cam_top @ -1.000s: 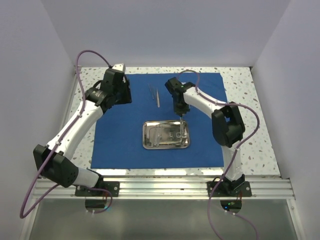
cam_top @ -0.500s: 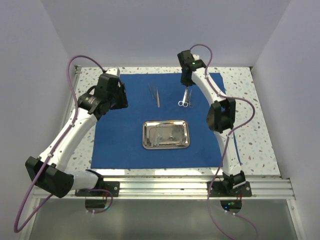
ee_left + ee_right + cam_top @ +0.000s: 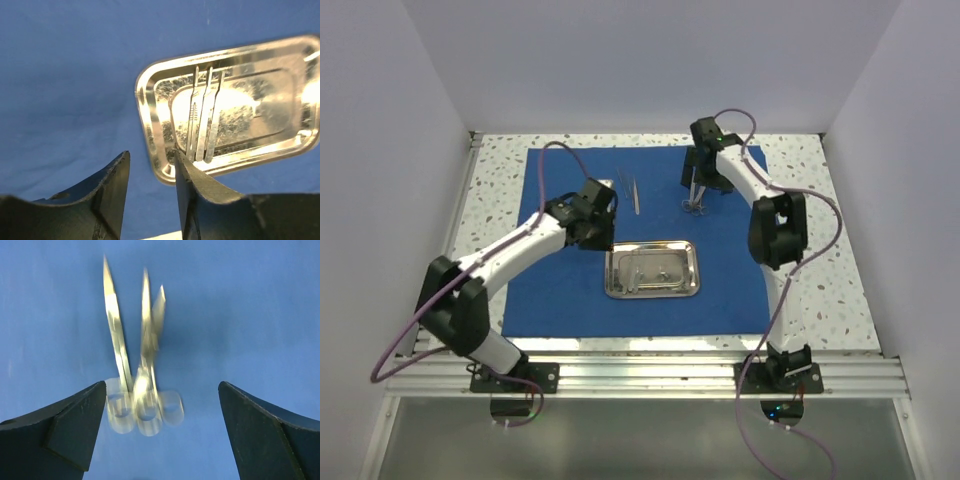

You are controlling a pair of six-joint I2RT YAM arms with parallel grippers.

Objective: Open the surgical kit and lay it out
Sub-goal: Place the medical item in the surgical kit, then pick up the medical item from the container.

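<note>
The blue cloth [image 3: 550,290] lies spread flat on the table. At its middle sits the steel tray [image 3: 610,270], and in the left wrist view the tray [image 3: 280,60] holds slender instruments [image 3: 202,120] side by side. Tweezers [image 3: 632,192] lie on the cloth at the back. My left gripper [image 3: 602,236] hovers by the tray's left end, its jaws [image 3: 151,155] open and empty. My right gripper [image 3: 698,185] is at the back right, open wide [image 3: 162,387]. Scissor-like forceps [image 3: 140,390], blurred, lie on the cloth between its fingers, touching neither.
Speckled tabletop [image 3: 820,290] rings the cloth. White walls close in left, right and back. An aluminium rail [image 3: 650,375] runs along the near edge. Purple cables [image 3: 560,150] loop over both arms.
My right gripper carried the forceps from the tray to the back right of the cloth and opened, letting them go. My left arm came down from the back left to the tray.
</note>
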